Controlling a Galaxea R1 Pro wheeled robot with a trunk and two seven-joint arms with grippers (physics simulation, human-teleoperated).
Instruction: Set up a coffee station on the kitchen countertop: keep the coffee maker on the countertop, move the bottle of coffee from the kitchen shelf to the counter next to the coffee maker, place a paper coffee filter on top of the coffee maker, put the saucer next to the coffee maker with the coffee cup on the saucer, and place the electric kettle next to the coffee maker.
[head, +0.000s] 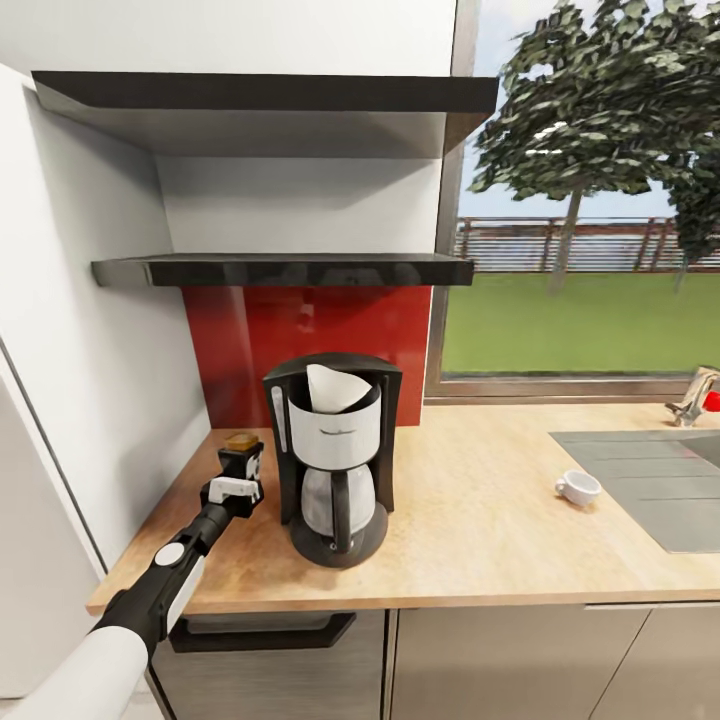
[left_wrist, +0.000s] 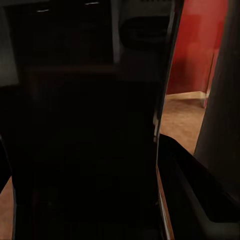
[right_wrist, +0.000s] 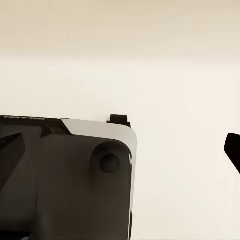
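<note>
One jar — the bottle of coffee (head: 240, 443) — sits clamped in my left gripper (head: 241, 465) on the kitchen countertop (head: 480, 510), at nine o'clock from the coffee maker (head: 334, 455). The paper coffee filter (head: 335, 388) rests on top; the coffee cup (head: 577, 488) lies at three o'clock, near the sink (head: 650, 480).

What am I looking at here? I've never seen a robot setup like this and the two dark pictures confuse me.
These are simulator renders from three cameras on a two-armed wheeled robot. The big picture comes from its head, looking down over a kitchen countertop. The robot's left arm reaches in, and its left gripper is around a small dark bottle of coffee with a yellowish cap, beside the coffee maker. A white paper filter sits in the coffee maker's top. A small white cup lies further off, near the sink. The dark picture is from the left wrist camera, pressed close to the bottle, with a strip of counter and red wall beside it. The pale one is from the right wrist, facing a plain light surface.
</note>
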